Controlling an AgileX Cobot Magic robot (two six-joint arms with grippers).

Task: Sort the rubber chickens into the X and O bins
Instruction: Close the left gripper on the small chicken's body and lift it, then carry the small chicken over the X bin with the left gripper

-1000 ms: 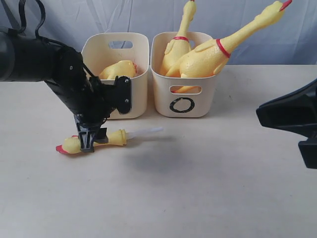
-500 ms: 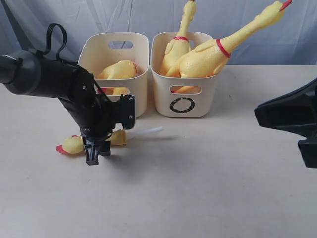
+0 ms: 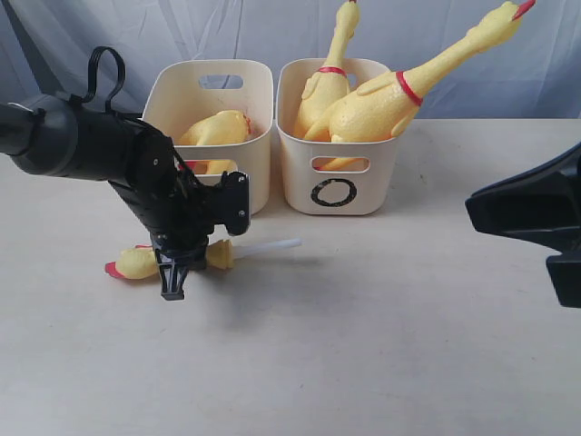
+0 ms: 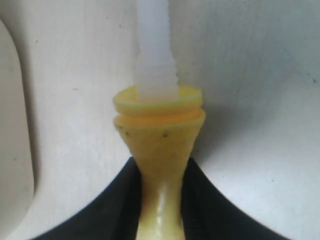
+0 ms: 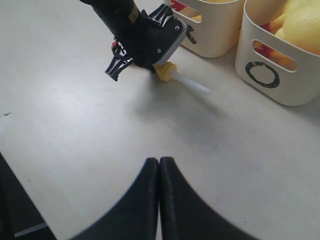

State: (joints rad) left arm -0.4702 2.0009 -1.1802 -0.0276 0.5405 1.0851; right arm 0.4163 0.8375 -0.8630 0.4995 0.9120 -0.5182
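The neck-and-head piece [image 3: 218, 255], yellow with a red comb and a white tube, lies in front of the left tub. My left gripper [image 3: 172, 275] points down and is shut on its thin neck [image 4: 161, 165]; a black finger presses each side. The left cream tub [image 3: 211, 91] holds the headless body [image 3: 218, 127]; my arm hides its mark. The O bin [image 3: 372, 173] holds two whole chickens [image 3: 329, 86] [image 3: 399, 91]. My right gripper [image 5: 159, 162] is shut on nothing, hovering over bare table; its arm [image 3: 526, 213] sits at the right edge.
In the right wrist view the left gripper [image 5: 116, 70] and the neck piece [image 5: 167, 72] sit left of the O bin [image 5: 292, 92] and the other tub [image 5: 215, 35]. A wrinkled blue-grey cloth [image 3: 109, 45] hangs behind the tubs.
My left wrist has swung and its fingertips have dropped toward the front of the table. The neck piece has shifted slightly right with it. The right arm has barely moved.
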